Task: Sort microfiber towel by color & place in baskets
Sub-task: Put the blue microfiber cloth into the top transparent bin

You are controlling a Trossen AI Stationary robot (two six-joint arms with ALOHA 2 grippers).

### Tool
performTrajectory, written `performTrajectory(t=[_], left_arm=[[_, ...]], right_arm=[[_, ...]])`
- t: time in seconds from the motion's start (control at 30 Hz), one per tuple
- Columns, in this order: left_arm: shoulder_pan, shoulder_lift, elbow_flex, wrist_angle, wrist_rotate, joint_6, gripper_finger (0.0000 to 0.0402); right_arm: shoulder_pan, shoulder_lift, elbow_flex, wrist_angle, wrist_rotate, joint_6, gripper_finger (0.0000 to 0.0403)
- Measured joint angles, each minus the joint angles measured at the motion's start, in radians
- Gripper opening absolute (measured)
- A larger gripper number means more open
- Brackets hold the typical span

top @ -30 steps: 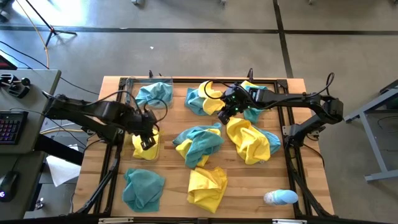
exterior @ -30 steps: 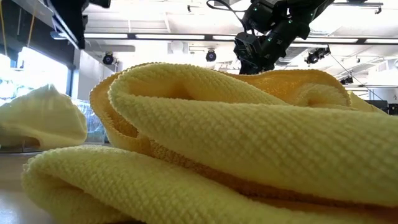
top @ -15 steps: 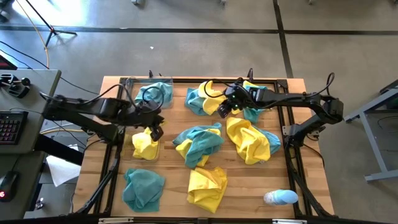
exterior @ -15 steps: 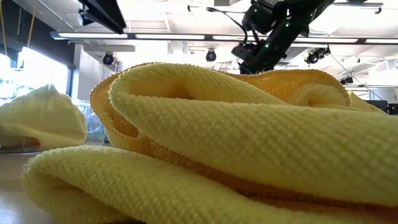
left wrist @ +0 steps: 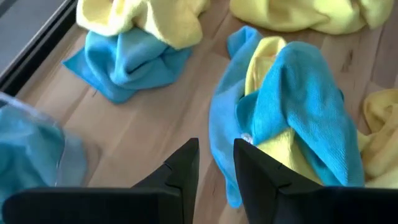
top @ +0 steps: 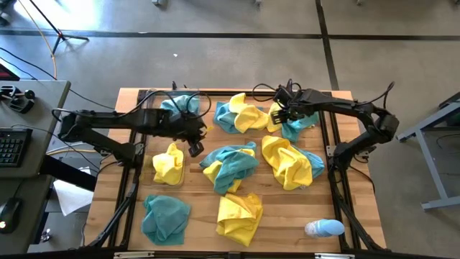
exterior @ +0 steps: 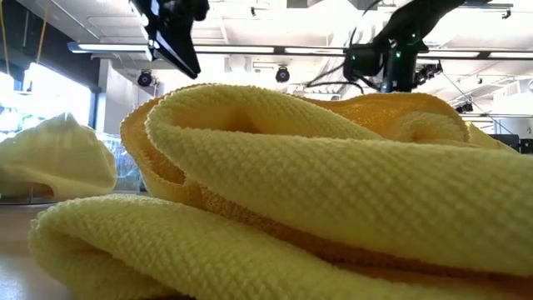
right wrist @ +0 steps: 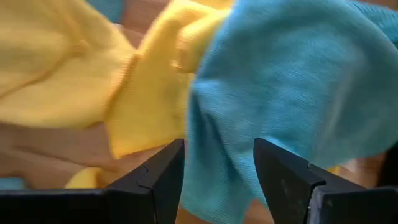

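So the towels are all over my bench: a yellow towel (top: 167,164) already sits in the clear basket (top: 154,177) near the left edge, and a teal towel (top: 180,108) fills the other basket (top: 147,97) at the far-left corner, so I reckon the colour split is set, yellow near and teal far. Everything else is loose on the wood: a teal-and-yellow tangle (top: 228,167) in the middle, a big yellow towel (top: 286,162) just right of it, a mixed heap (top: 237,114) along the far edge, a teal towel (top: 165,218) at the near-left corner and a folded yellow one (top: 239,214) beside it, which is what blocks much of the low view. My left gripper (top: 194,148) hangs empty between the baskets and the middle tangle, fingers a narrow gap apart, aimed at the tangle's teal edge in the wrist view, probably the next pick. My right gripper (top: 281,115) is over the teal towel (top: 296,124) near the far-right corner, fingers spread with nothing between them, blue cloth right ahead of them. The bench top (top: 280,216) is pale wood planks with black frame rails (top: 335,180) down both sides, and a small pale-blue-and-white thing (top: 323,228) sits at the near-right corner. Around it there's grey concrete floor and a side desk with a keyboard (top: 13,147) on the left.
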Motion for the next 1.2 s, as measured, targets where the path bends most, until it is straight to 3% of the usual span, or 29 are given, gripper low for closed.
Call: performTrajectory(t=[0.37, 0.6, 0.73, 0.97, 1.07, 1.2], left_arm=[[0.074, 0.033, 0.000, 0.137, 0.015, 0.102, 0.0090], [0.107, 0.028, 0.000, 0.139, 0.056, 0.103, 0.0090], [0.108, 0.028, 0.000, 0.139, 0.068, 0.105, 0.0090], [0.108, 0.028, 0.000, 0.146, 0.068, 0.128, 0.0090], [0.108, 0.028, 0.000, 0.177, 0.068, 0.137, 0.0090], [0.110, 0.028, 0.000, 0.235, 0.068, 0.138, 0.0090]], right_arm=[[-0.040, 0.124, 0.000, -0.044, -0.031, -0.015, 0.0189], [-0.040, 0.211, 0.000, -0.048, -0.025, -0.030, 0.0182], [-0.040, 0.233, 0.000, -0.061, -0.021, -0.042, 0.0140], [-0.036, 0.229, 0.000, -0.071, -0.038, -0.069, 0.0011], [-0.020, 0.200, 0.009, -0.080, -0.077, -0.074, 0.0018], [0.021, 0.123, 0.050, -0.108, -0.049, -0.058, 0.0008]])
